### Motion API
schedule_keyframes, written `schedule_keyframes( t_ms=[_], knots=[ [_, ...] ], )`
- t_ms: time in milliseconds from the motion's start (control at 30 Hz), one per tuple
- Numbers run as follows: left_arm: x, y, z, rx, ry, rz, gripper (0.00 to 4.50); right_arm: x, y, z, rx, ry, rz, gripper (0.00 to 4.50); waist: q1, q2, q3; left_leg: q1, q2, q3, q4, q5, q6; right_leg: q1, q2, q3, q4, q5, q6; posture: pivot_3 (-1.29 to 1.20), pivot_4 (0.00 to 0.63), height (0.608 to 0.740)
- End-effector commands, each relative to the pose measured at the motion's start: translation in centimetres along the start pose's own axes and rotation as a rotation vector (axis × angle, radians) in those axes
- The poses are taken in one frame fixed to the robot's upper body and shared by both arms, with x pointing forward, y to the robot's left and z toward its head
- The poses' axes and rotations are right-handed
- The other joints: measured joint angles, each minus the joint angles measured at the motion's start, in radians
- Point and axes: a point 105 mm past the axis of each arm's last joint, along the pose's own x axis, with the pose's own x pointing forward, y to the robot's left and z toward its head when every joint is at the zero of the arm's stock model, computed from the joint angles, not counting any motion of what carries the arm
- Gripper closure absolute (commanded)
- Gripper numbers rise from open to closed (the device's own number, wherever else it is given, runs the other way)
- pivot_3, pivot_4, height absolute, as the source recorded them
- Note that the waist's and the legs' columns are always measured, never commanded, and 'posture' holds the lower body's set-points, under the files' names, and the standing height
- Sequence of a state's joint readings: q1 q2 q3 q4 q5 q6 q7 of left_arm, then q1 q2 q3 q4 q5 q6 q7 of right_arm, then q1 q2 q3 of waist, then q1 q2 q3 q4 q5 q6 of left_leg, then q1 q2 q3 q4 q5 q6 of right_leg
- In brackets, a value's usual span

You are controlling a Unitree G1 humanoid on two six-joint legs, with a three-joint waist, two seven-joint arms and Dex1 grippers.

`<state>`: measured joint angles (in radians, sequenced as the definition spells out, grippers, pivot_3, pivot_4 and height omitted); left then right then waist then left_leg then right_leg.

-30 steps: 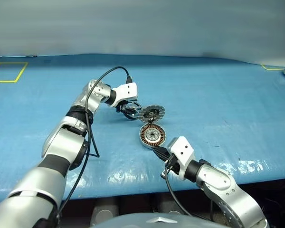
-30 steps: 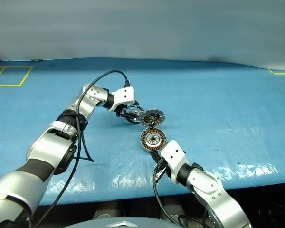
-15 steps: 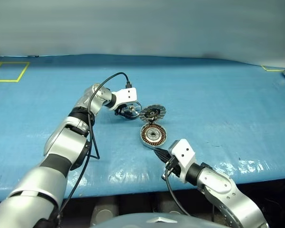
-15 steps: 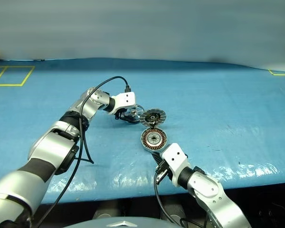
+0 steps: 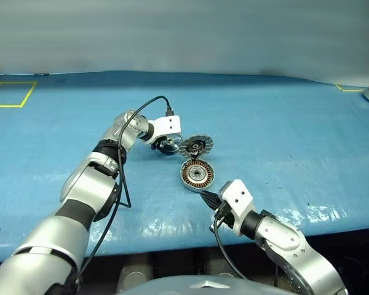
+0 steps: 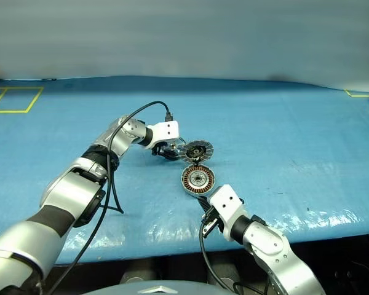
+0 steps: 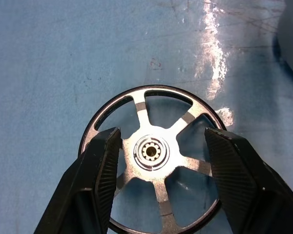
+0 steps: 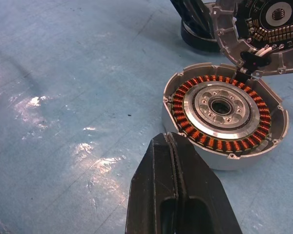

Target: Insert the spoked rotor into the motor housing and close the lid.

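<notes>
Jaws on my left gripper (image 7: 158,146) stand apart, one black ribbed finger (image 7: 95,180) on each side of the spoked rotor (image 7: 154,158), a small shiny silver metal wheel with open spokes and a pale toothed hub. Whether the pads touch its rim I cannot tell; the wheel seems to lie flat on the blue plastic-covered worktop (image 5: 283,123). Jaws on my right gripper (image 8: 175,195) are pressed together with nothing between them, hovering just beside the motor housing (image 8: 224,119), a round shallow silver metal cup with a ring of copper-brown windings around a central hub.

From the head camera, the housing (image 5: 197,174) sits near the front edge of the worktop. Its lid (image 5: 195,146), a grey round disc with fine radial ribs around a dark hub, stands tilted open at the far rim of the cup, apparently joined to it by short wires. The rotor lies just to the left of the lid, under my left gripper.

As I judge it, the task is at an early stage: the rotor is not yet gripped or lifted, the cup is empty, and the lid is open. Left to do: close on the rotor, carry it over, seat it on the hub, fold the lid down.

Compared with a second ago, my left gripper has dipped lower and closer over the rotor. My right gripper has kept its place.
</notes>
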<state>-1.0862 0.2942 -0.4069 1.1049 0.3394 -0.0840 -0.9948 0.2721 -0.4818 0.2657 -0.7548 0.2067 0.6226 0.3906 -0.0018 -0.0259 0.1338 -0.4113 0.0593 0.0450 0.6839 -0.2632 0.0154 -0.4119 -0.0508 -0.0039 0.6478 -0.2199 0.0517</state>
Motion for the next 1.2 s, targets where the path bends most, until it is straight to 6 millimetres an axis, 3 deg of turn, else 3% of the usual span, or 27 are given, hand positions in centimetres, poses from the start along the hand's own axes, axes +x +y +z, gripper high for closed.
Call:
schedule_keyframes(
  t_ms=[33, 400, 567, 700, 767, 867, 1200],
  knots=[
    [-0.4, 0.1, -2.7, -0.008, 0.116, 0.025, 1.59, -0.2, 0.0, 0.8, -0.014, -0.03, -0.01, 4.5, -0.003, 0.0, 0.0, 0.0, 0.0, 0.0, 0.0, 0.0, 0.0, 0.0, 0.0, 0.0, 0.0, 0.0, 0.0, 0.0, 0.15, 0.74],
    [0.4, -1.3, -3.2, 0.016, 0.117, -0.024, 1.59, -0.1, -0.3, 0.7, -0.02, -0.024, -0.014, 4.5, -0.009, 0.001, -0.001, 0.003, 0.0, 0.001, 0.0, 0.0, 0.0, 0.001, 0.0, 0.002, 0.002, 0.0, 0.0, 0.0, 0.15, 0.74],
    [0.6, -1.9, -3.6, 0.054, 0.134, -0.043, 2.84, -0.1, -0.3, 0.7, -0.02, -0.023, -0.017, 4.5, -0.009, 0.001, -0.003, 0.003, 0.0, 0.002, 0.0, 0.0, 0.0, 0.001, 0.0, 0.002, 0.002, 0.0, -0.001, 0.0, 0.15, 0.74],
    [0.7, -2.5, -3.8, 0.062, 0.129, -0.073, 2.84, -0.2, -0.4, 0.6, -0.022, -0.02, -0.021, 4.5, -0.009, 0.002, -0.004, 0.004, 0.0, 0.002, 0.0, 0.0, 0.0, 0.002, 0.0, 0.002, 0.002, 0.0, 0.0, 0.0, 0.15, 0.74],
    [0.6, -2.6, -4.1, 0.052, 0.126, -0.071, 3.1, -0.3, -0.4, 0.7, -0.023, -0.021, -0.022, 4.5, -0.009, 0.002, -0.005, 0.004, 0.0, 0.002, 0.0, 0.0, 0.0, 0.002, 0.0, 0.002, 0.002, 0.0, 0.0, 0.0, 0.15, 0.74],
    [0.1, -2.5, -4.8, 0.079, 0.134, -0.06, 3.15, -0.4, -0.6, 0.8, -0.016, -0.028, -0.033, 4.5, -0.011, 0.003, -0.007, 0.004, 0.0, 0.002, 0.0, 0.0, 0.0, 0.002, 0.0, 0.003, 0.002, -0.001, 0.0, 0.0, 0.15, 0.74],
    [-2.5, -2.6, -3.5, -0.04, -0.178, 0.016, 3.15, -0.5, -0.9, 1.5, 0.021, -0.065, -0.046, 4.5, -0.018, 0.004, -0.007, 0.007, 0.003, 0.004, -0.002, 0.0, 0.0, 0.001, 0.003, 0.005, 0.003, -0.001, -0.003, 0.0, 0.15, 0.74]
  ],
)
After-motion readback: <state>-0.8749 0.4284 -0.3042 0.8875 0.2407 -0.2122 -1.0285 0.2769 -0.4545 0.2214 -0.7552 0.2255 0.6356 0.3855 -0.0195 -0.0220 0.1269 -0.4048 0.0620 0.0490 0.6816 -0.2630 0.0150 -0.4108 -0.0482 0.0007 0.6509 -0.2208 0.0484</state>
